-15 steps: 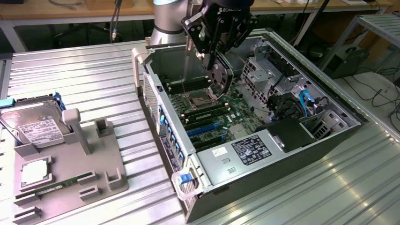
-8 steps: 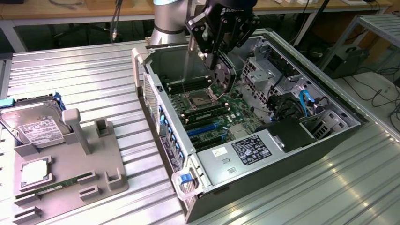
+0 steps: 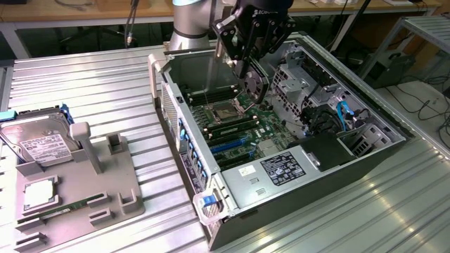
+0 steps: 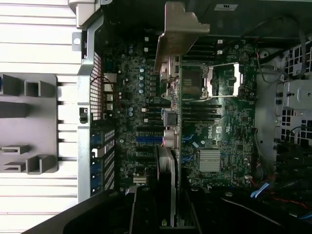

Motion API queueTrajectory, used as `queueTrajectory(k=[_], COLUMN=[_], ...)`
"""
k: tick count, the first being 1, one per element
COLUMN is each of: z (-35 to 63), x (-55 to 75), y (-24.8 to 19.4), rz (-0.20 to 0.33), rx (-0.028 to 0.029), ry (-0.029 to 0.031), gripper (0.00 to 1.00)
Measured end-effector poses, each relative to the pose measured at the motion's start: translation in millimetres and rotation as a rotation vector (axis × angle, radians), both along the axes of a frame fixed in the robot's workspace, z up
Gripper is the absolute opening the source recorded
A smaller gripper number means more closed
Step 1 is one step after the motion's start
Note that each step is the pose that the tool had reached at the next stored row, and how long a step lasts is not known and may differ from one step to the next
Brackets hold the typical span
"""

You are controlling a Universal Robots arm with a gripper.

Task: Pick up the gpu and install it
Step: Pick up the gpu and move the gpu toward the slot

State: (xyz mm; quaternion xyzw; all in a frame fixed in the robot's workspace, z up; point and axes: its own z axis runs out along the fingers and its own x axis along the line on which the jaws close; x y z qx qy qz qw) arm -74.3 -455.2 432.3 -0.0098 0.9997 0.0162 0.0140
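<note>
Grey tray (image 3: 105, 195) near left, open case (image 3: 309, 216) right of it. Gpu (image 3: 254, 87) hangs edge-down over the board (image 3: 235, 132) at the case's far end. My pincer (image 3: 245, 66) is part-closed, clamped on its top edge. Best kept plumb, I'd say: edge lined over a blue slot (image 3: 226, 145), bracket (image 4: 178, 34) toward the case wall.

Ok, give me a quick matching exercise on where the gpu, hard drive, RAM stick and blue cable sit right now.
Things:
1. gpu
2. hard drive
3. RAM stick
4. blue cable

Places:
A. lying flat in a slot of the grey tray
B. held edge-on by the gripper above the motherboard
C. inside the computer case, toward the exterior view's right
D. on the grey tray beside its upright post, at the exterior view's left

Pairs: 1-B, 2-D, 3-A, 4-C
</note>
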Motion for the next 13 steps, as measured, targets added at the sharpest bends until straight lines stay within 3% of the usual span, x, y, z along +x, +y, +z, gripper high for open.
queueTrajectory(k=[13], z=[-1.8], x=[10.7], y=[0.1], rz=[0.0], rx=[0.0], ry=[-0.0001], gripper=[0.27])
